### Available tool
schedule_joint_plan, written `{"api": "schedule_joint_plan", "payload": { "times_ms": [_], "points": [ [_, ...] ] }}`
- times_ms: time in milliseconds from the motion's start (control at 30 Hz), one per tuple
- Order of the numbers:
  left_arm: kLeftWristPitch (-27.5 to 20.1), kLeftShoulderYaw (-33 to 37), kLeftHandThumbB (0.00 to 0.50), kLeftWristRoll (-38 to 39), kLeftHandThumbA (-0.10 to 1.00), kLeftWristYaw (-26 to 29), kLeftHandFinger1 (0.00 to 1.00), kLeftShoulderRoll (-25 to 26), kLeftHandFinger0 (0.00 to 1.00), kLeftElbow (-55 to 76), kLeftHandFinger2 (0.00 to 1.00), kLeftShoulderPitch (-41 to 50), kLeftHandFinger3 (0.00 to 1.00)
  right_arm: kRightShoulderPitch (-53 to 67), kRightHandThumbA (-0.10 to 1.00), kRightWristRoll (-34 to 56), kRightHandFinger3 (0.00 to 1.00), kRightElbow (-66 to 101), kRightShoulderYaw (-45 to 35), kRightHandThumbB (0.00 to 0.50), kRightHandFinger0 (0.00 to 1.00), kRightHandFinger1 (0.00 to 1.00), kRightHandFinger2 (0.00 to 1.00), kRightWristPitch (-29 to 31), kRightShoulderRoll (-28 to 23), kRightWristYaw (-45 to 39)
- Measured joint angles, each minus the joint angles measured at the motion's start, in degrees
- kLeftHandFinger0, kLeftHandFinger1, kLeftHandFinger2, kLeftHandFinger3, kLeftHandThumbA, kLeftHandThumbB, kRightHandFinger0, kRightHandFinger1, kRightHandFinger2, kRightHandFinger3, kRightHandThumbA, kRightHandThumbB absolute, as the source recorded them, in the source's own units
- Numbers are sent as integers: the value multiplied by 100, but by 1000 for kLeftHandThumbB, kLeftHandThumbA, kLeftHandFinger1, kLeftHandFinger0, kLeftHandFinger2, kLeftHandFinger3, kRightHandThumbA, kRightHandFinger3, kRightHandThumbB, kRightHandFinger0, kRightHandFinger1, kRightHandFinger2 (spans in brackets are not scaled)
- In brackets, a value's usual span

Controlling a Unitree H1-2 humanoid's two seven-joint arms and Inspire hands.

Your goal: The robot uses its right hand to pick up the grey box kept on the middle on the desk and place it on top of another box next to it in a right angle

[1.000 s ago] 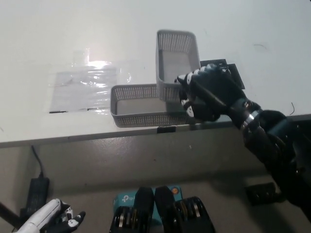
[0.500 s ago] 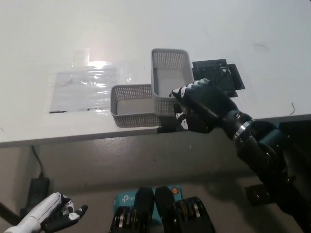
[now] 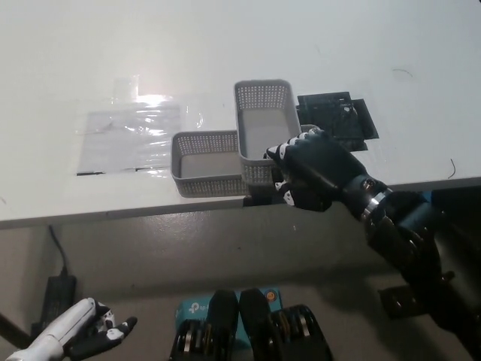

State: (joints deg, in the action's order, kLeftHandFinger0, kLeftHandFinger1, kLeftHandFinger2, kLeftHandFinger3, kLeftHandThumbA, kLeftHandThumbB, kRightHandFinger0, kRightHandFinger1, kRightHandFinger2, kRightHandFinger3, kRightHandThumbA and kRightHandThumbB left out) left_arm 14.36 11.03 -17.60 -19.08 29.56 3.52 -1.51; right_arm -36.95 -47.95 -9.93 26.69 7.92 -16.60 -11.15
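Two grey mesh boxes sit near the white desk's front edge. The lower box (image 3: 203, 164) lies lengthwise left to right. The second grey box (image 3: 264, 128) rests across its right end at roughly a right angle, running front to back. My black right hand (image 3: 314, 169) grips that upper box at its near right corner, fingers wrapped on its wall. My white left hand (image 3: 79, 338) hangs low at the bottom left, below the desk, fingers apart and holding nothing.
A black flat board (image 3: 336, 119) lies on the desk just right of the boxes. A clear plastic sheet (image 3: 131, 135) is taped down to their left. The desk's front edge (image 3: 113, 214) runs below the boxes. A teal carton (image 3: 194, 310) sits on the floor.
My right hand lowered the upper box over the lower box's right end. In the last half second it shifted only slightly.
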Motion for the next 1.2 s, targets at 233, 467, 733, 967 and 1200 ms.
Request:
{"api": "schedule_joint_plan", "payload": {
  "times_ms": [233,467,733,967,1200],
  "points": [
    [-4,-5,203,-1,624,-23,0,0,0,-3,43,-5,178,-103,163,-369,1000,302,304,106,365,653,860,-212,-227,-531],
    [-9,-23,200,5,623,-25,14,1,9,-3,84,-10,210,-105,407,-700,1000,575,440,253,864,1000,1000,-435,-271,-1029],
    [-10,-27,206,4,632,-25,0,-2,0,-5,58,-14,176,-101,440,-822,1000,638,419,281,1000,1000,1000,-456,-273,-1119],
    [-19,-27,228,4,640,-22,0,-20,3,-23,40,16,179,-98,372,-887,1000,834,380,293,981,1000,1000,-459,-282,-1194],
    [-26,-29,168,26,563,-21,0,-78,0,-42,41,112,180,-98,335,-900,1000,1062,218,310,1000,1000,1000,-495,-280,-1366]
  ]
}}
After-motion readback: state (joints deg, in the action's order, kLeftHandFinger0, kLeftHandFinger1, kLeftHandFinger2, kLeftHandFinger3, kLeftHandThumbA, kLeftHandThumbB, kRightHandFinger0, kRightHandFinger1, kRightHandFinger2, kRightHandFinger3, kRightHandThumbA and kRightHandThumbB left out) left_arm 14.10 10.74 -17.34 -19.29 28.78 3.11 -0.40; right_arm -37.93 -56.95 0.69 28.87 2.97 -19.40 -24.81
